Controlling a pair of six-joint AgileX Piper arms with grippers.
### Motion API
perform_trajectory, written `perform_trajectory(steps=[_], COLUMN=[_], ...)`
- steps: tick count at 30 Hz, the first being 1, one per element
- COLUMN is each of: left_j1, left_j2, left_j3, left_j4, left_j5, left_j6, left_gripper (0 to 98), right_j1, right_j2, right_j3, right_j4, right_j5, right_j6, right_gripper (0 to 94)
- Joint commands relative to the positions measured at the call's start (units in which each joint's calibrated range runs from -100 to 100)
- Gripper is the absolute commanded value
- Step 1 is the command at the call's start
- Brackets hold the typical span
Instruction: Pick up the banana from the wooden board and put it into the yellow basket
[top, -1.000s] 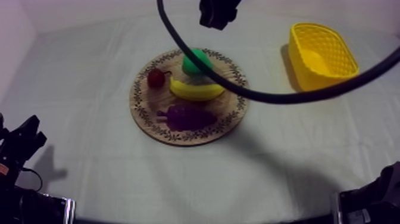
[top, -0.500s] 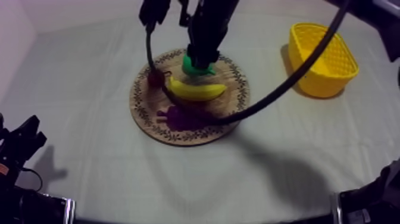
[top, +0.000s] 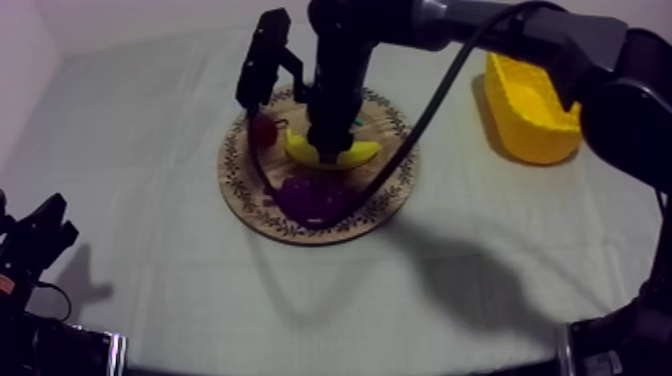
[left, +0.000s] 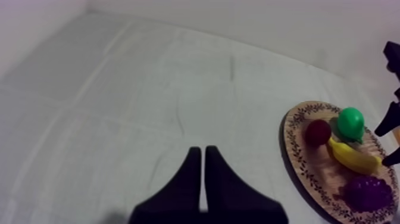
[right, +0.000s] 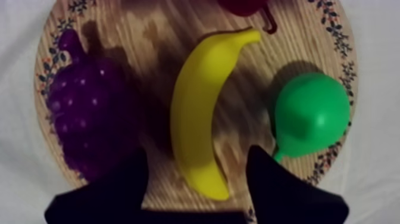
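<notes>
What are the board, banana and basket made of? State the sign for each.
Board: looks like wood, matte, with visible grain and a printed rim pattern.
Banana: probably plastic; smooth, uniform yellow with a soft sheen.
Basket: likely plastic; one bright yellow throughout, and the walls look latticed.

Yellow banana (right: 199, 113), green pear (right: 312, 116), purple grapes (right: 89, 113), board (right: 335, 33) with seemingly floral rim.

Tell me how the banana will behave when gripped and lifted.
The banana looks like smooth moulded plastic, so probably stiff and light, perhaps slippery. Its curve may let it rock or pivot on the wooden board. The right gripper, open, is over its middle, so it may stay fairly level when lifted.
</notes>
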Motion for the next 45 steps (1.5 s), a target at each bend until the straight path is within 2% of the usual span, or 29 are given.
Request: perform_trajectory(steps=[1,11,14,19,23,29,36,45], left_j1=[0.0,0.0,0.0,0.0,0.0,0.0,0.0,0.0], left_j2=[0.0,0.0,0.0,0.0,0.0,0.0,0.0,0.0], left_j3=[0.0,0.0,0.0,0.0,0.0,0.0,0.0,0.0], left_j4=[0.00,0.00,0.00,0.00,0.00,0.00,0.00,0.00], left_j5=[0.0,0.0,0.0,0.0,0.0,0.0,0.0,0.0], left_j6=[0.0,0.0,0.0,0.0,0.0,0.0,0.0,0.0], left_gripper=[0.0,0.0,0.0,0.0,0.0,0.0,0.0,0.0], right_j1=[0.0,0.4,0.4,0.3,0.0,-0.1,1.5,8.1], right_j2=[2.2,9.2,10.4,10.9,9.1,1.2,-13.7,-32.9], right_j3=[-0.9,-4.7,-5.6,-6.5,-6.2,-2.9,4.6,17.0], right_j4=[0.1,0.0,-0.2,-0.9,-1.2,-1.0,0.6,3.8], right_j5=[0.0,-1.6,-1.7,-1.5,-0.9,-0.2,-1.7,-5.4], right_j6=[0.1,0.5,0.7,0.9,1.0,0.7,-0.6,-5.3], right_gripper=[47.8,47.3,43.2,12.0,3.4,1.1,1.0,1.1])
